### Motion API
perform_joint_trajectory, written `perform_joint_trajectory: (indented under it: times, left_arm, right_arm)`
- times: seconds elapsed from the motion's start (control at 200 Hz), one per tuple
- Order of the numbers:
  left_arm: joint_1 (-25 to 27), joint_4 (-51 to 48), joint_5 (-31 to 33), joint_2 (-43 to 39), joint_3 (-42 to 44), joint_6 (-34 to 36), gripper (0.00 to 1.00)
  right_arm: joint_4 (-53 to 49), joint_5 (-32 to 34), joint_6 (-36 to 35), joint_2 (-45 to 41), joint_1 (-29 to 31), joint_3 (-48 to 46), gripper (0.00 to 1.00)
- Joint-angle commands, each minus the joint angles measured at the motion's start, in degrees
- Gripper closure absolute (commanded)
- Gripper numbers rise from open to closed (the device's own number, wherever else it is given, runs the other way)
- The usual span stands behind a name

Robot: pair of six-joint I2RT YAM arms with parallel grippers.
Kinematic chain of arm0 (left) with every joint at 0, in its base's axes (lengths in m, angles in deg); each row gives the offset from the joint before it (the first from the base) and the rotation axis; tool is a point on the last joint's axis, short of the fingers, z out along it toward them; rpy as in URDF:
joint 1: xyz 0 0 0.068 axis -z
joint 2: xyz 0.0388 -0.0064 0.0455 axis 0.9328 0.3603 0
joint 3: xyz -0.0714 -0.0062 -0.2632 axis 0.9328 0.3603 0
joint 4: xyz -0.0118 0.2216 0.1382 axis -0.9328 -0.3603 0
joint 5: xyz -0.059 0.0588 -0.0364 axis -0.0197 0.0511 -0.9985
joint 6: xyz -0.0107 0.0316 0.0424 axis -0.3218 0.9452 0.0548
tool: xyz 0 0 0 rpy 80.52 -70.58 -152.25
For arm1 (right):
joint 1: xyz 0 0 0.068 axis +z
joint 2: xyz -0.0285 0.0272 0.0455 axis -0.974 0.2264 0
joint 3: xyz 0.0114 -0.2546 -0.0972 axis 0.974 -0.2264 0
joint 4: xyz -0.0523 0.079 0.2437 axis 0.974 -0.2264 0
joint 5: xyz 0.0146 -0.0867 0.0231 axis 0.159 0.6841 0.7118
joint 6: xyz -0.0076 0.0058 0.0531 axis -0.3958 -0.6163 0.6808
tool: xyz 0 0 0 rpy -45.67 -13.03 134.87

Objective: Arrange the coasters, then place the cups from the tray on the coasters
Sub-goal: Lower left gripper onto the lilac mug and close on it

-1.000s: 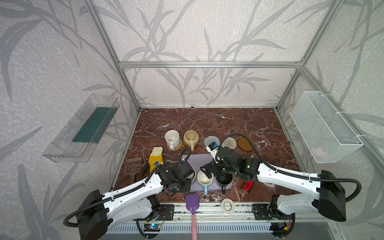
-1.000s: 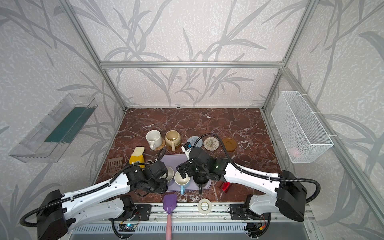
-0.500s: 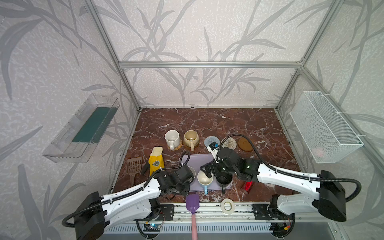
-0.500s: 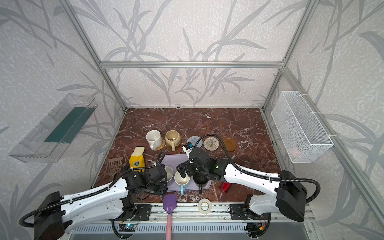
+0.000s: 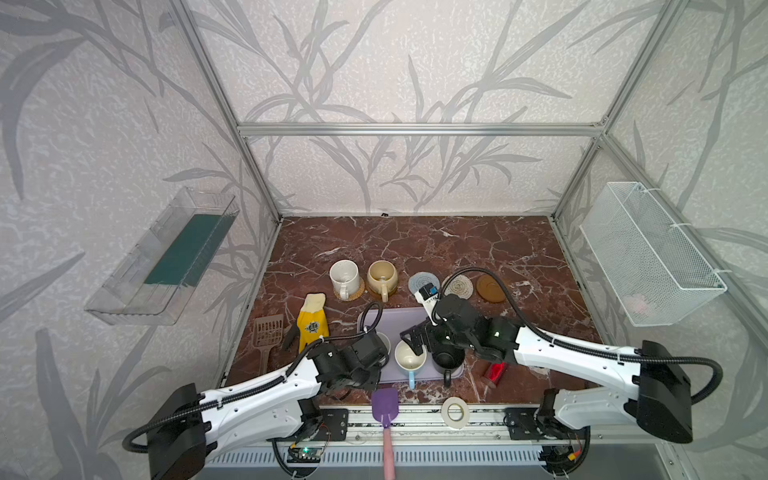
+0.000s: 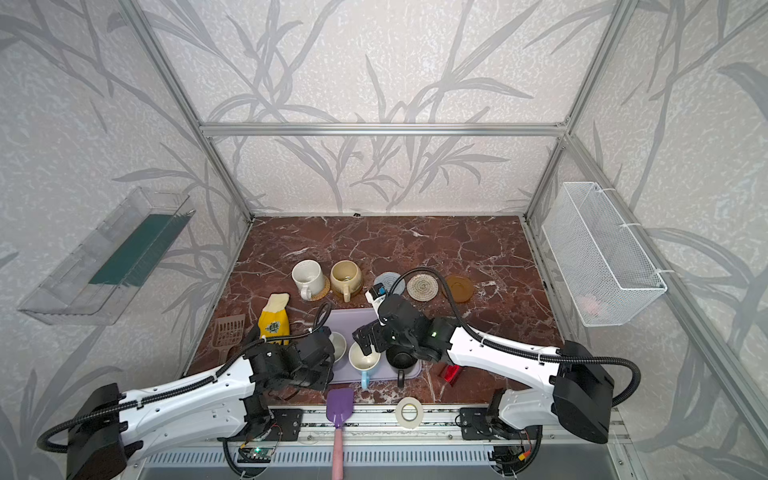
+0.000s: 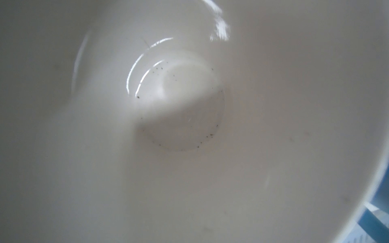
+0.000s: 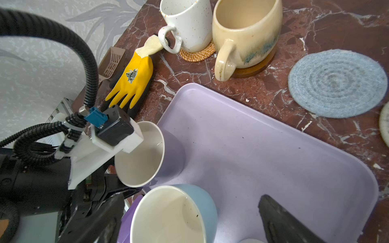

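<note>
On the lilac tray [image 5: 405, 322] stand a lilac cup [image 8: 147, 153], a light blue cup [image 5: 409, 359] and a black cup [image 5: 446, 359]. My left gripper [image 5: 374, 365] sits at the lilac cup's near side with its fingers hidden; its camera looks into the cup's pale inside [image 7: 179, 105]. My right gripper [image 8: 187, 223] is open, its fingers above the light blue cup's rim. A white cup [image 5: 345, 276] stands on the rattan coaster [image 8: 197, 54], a cream-yellow cup [image 5: 382, 276] on an amber-brown one. The grey-blue [image 8: 336, 84], beige [image 5: 459, 286] and amber-brown [image 5: 490, 288] coasters lie bare.
A yellow glove [image 5: 311, 324] and a brown scoop [image 5: 268, 332] lie left of the tray. At the front edge are a purple spatula [image 5: 384, 409] and a white tape ring [image 5: 455, 411]. A red object [image 5: 494, 372] lies under my right arm. A wire basket [image 5: 648, 253] hangs on the right wall.
My left arm has drawn a little toward the front edge beside the lilac cup. The right arm and the cups have not moved.
</note>
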Motion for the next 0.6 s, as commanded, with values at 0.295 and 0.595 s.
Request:
perform_joint_trajectory:
  times: [0.295,0.595]
  left_arm:
    - [0.1,-3.2,5.0,-1.3,-2.5,-1.2,0.91]
    - [0.2,-4.3,5.1,-1.5,-5.3,-1.6,0.94]
  right_arm:
    - [1.3,1.5,0.2,-0.9,-0.3,-0.3,0.01]
    - [2.8,1.8,0.6,-1.6,-0.3,-1.4,0.0]
